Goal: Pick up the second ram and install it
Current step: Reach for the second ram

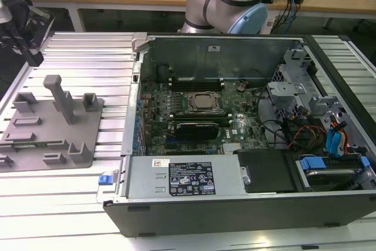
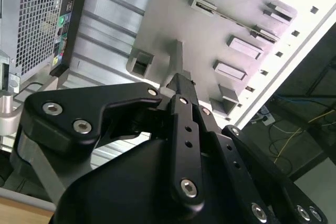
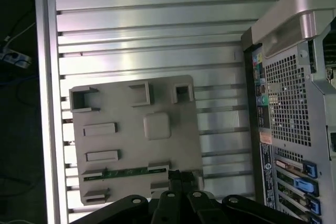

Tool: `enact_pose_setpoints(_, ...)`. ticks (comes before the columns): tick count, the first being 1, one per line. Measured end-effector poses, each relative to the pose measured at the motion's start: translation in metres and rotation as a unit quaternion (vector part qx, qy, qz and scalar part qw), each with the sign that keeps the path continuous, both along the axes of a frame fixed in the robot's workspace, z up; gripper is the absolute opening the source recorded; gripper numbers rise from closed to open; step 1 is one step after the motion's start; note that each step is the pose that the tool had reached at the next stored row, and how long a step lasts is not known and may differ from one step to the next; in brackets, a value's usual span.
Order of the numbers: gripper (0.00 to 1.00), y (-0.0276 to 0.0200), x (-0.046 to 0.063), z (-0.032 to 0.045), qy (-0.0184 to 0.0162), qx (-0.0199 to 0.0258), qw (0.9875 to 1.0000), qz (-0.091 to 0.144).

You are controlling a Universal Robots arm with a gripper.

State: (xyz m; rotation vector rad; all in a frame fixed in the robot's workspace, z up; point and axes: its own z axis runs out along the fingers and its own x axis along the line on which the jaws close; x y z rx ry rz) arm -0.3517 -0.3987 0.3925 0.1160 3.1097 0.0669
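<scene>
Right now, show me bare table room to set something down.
In the exterior view, bare table lies beyond the tray and on its near side, across to the case. The strip between tray and case is narrow. Inside the case it is crowded; the tray holds pegs and the ram.

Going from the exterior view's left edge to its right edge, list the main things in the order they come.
grey tray with pegs → silver processor on the motherboard → black flat cover → blue-tabbed drive bay
</scene>
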Motion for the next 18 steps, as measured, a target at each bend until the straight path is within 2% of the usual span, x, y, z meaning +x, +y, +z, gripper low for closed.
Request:
enact_pose_setpoints(11,0.08,0.0,-0.021,-0.0002,0.0,0.0,1.0,0.0)
enact_pose_setpoints(16,0.08,0.0,-0.026,-0.0038,0.0,0.0,1.0,0.0)
enact_pose_setpoints(18,0.08,-0.0006,-0.028,-0.0094,0.0,0.0,1.0,0.0)
